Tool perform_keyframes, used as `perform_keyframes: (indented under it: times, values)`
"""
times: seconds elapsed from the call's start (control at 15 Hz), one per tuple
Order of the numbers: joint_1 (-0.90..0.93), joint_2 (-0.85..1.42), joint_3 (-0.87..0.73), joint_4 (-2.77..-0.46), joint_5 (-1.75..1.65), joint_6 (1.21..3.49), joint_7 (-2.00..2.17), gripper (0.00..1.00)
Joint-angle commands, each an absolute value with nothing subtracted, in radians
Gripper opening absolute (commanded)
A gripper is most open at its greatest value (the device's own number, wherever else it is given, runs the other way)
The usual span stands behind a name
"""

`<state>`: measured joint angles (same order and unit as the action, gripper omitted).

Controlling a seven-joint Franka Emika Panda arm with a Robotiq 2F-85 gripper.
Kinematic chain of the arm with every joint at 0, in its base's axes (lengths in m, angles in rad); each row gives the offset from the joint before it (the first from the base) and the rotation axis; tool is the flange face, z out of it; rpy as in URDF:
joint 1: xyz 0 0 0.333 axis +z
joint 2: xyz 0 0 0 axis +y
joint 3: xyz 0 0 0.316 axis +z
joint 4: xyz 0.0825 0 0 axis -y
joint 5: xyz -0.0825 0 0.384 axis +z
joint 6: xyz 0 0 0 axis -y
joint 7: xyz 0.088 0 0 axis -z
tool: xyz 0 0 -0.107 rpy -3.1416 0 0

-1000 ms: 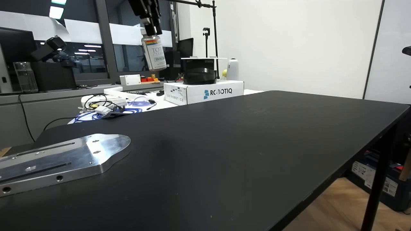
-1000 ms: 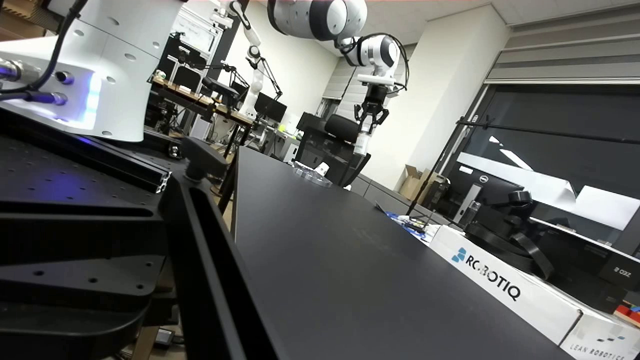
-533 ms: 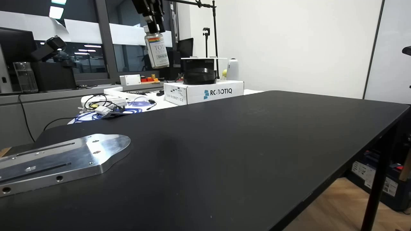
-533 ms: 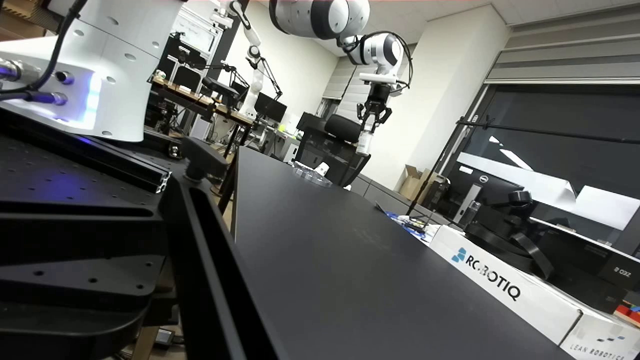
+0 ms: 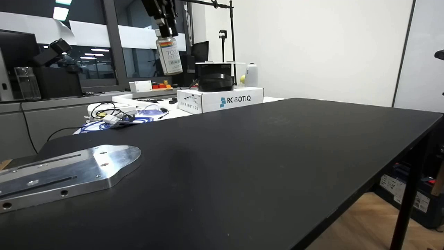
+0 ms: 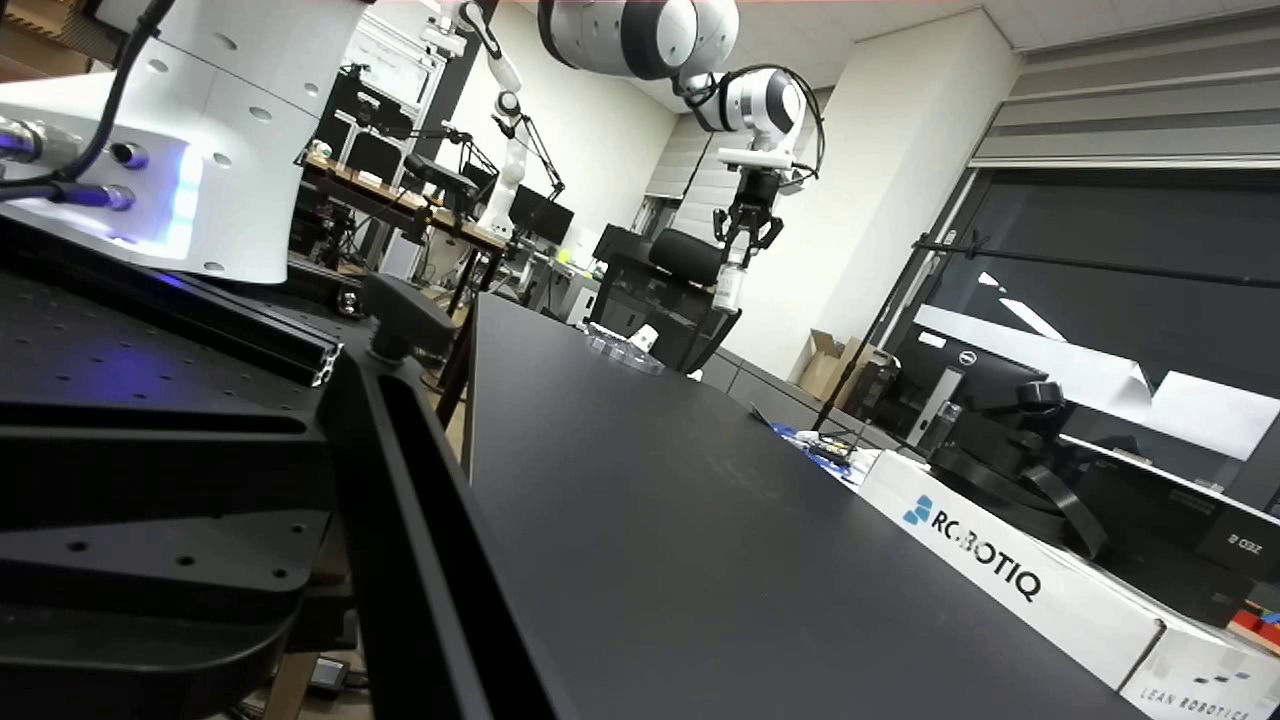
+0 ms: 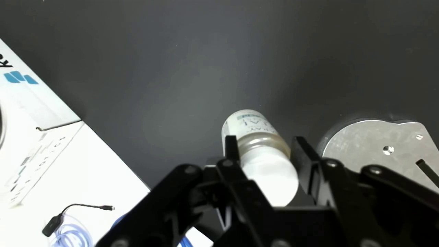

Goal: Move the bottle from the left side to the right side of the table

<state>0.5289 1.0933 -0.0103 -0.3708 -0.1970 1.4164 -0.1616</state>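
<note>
Bottle [image 7: 253, 125] between pincer [image 7: 264, 145] fingers [image 7: 232, 147]

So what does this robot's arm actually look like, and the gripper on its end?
In an exterior view, the arm is white, with smooth rounded segments and dark bands. A black cable arcs outside its far end. In the wrist view, the gripper is black, with two narrow fingers on jointed linkages dotted with paler round screw heads.

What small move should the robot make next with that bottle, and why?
I'd likely carry the bottle sideways at this height toward the right side of the table: the fingers hold it aloft, but nearer the end where the metal plate lies.
</note>
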Motion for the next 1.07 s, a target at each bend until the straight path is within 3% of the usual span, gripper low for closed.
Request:
perform_keyframes:
  times: [0.0, 1.0]
  values:
    - [0.532, 1.086, -0.031, -0.374, -0.214, 1.426, -0.13, 0.17]
    - [0.335, 1.003, -0.016, -0.372, -0.102, 1.515, 0.032, 0.17]
